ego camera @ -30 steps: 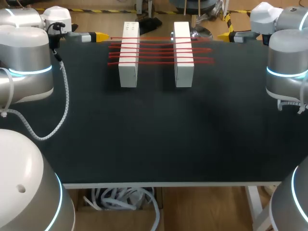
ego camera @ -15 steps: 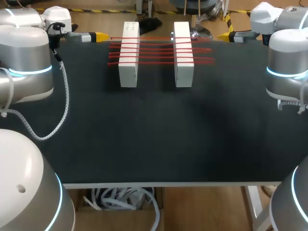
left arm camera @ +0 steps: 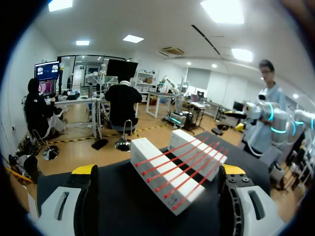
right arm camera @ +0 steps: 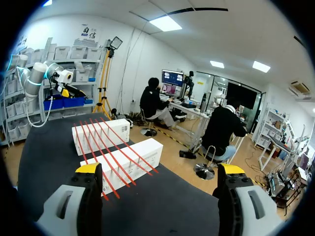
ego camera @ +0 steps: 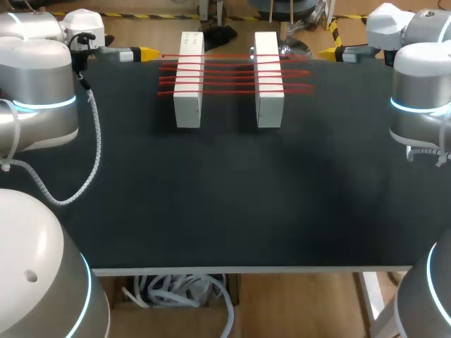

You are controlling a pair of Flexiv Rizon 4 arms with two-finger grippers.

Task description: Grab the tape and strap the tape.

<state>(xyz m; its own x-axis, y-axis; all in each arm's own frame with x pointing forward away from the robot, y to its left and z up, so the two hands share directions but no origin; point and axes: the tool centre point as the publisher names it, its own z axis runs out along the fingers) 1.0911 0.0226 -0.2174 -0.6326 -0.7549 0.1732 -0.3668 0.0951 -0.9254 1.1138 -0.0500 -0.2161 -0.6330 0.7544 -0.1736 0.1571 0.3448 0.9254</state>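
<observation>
Your left gripper [left arm camera: 158, 169] and right gripper [right arm camera: 159, 168] hang spread wide at the table's [ego camera: 225, 197] far corners, flanking two white blocks [ego camera: 189, 77] crossed by red tape [ego camera: 229, 56] strands.

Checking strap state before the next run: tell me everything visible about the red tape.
The red tape is thin: several parallel strands pulled straight across the tops of two white blocks lying side by side at the far end of the black table. It bridges the gap between them, ends sticking out past both outer sides. The left gripper and right gripper are open, not touching it.
</observation>
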